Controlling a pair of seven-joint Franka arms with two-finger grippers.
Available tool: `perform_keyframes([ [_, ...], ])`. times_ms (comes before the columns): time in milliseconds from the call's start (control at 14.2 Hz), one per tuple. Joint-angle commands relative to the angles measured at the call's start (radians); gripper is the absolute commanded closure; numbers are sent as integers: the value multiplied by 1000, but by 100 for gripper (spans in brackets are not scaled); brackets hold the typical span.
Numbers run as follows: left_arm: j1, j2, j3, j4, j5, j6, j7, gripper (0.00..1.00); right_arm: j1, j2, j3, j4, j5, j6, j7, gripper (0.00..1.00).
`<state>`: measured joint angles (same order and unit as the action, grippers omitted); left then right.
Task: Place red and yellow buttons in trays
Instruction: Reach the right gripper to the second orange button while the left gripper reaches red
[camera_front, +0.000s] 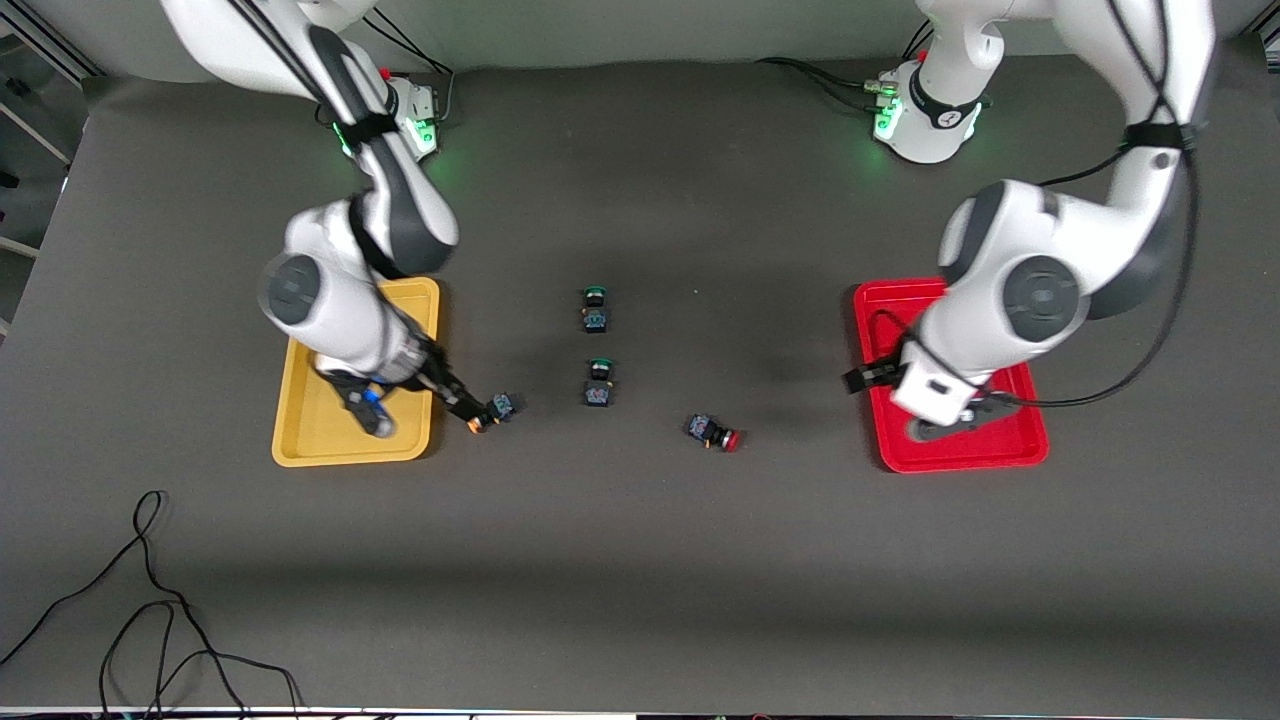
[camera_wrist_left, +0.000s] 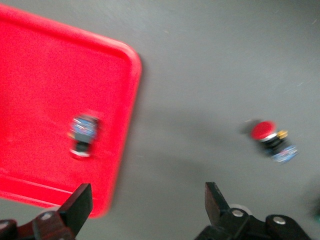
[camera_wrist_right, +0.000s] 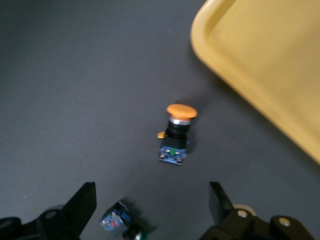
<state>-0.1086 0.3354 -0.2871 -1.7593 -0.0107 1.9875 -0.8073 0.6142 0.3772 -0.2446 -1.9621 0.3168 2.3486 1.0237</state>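
Note:
The right gripper (camera_front: 462, 400) (camera_wrist_right: 152, 205) hangs open and empty over the table beside the yellow tray (camera_front: 310, 440) (camera_wrist_right: 260, 60). A yellow-capped button (camera_front: 488, 412) (camera_wrist_right: 176, 135) lies on the table beside that tray. The left gripper (camera_front: 925, 410) (camera_wrist_left: 146, 205) is open and empty over the red tray's (camera_front: 1010, 445) (camera_wrist_left: 45, 75) edge toward the table's middle. A dark button (camera_wrist_left: 84, 134) lies in the red tray; its cap colour does not show. A red-capped button (camera_front: 714, 433) (camera_wrist_left: 272, 140) lies on the table between the trays. The second yellow button is hidden.
Two green-capped buttons (camera_front: 595, 310) (camera_front: 598, 383) stand at the table's middle; the nearer one also shows in the right wrist view (camera_wrist_right: 120, 222). A loose black cable (camera_front: 150, 620) lies near the front edge at the right arm's end.

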Motion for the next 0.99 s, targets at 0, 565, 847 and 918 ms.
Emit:
perform_keyframes([
  [0, -104, 166, 9, 208, 2, -16, -339, 0, -11, 112, 8, 57, 31, 46, 16, 0],
  [565, -279, 350, 16, 301, 159, 241, -1039, 0, -11, 207, 27, 29, 59, 159, 33, 0],
  [847, -293, 418, 19, 299, 224, 303, -1104, 0, -5, 213, 28, 5, 59, 164, 33, 2],
  [918, -295, 433, 19, 299, 224, 316, -1104, 0, -5, 213, 28, 2, 59, 172, 32, 6],
])
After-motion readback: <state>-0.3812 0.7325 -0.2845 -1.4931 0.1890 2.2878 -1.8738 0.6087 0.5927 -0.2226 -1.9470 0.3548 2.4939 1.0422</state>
